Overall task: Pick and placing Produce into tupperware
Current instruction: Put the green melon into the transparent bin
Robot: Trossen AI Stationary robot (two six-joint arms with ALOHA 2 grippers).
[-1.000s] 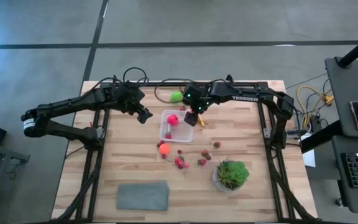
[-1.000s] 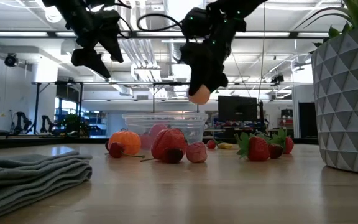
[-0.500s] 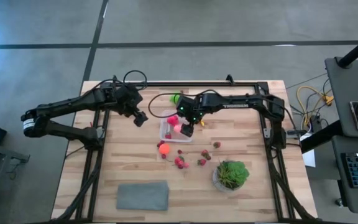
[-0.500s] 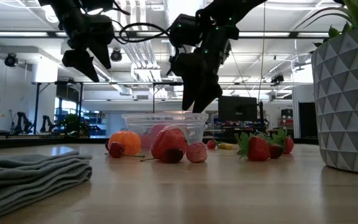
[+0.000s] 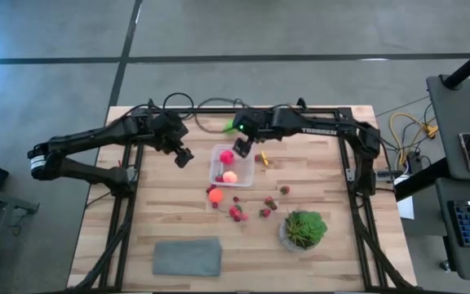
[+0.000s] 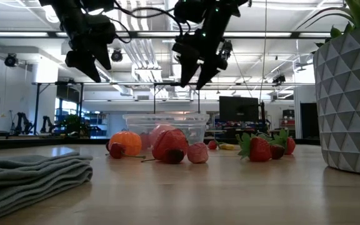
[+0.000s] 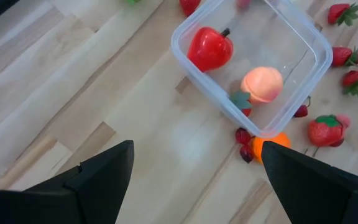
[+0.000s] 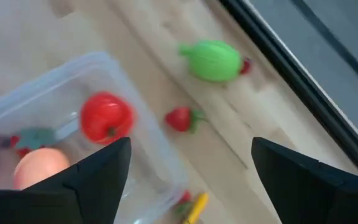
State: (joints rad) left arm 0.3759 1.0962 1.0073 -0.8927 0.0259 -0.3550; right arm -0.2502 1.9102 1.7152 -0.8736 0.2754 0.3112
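The clear tupperware stands mid-table and holds a red fruit, a pink-peach fruit and a small strawberry. An orange fruit lies just outside its near corner. Loose strawberries lie nearer the front. A lime-green fruit and another strawberry lie on the far side. My right gripper hangs open and empty above the box's far edge. My left gripper hovers open to the box's left, well above the table.
A leafy plant in a faceted pot stands at the front right, and a folded grey mat lies at the front left. A small yellow piece lies beside the box's right side. Black frame rails run along the table's edges.
My right gripper carried the pink-peach fruit down into the tupperware, opened and let it go. It then rose and drew back toward the far edge. The fruit now lies in the box beside the red one.
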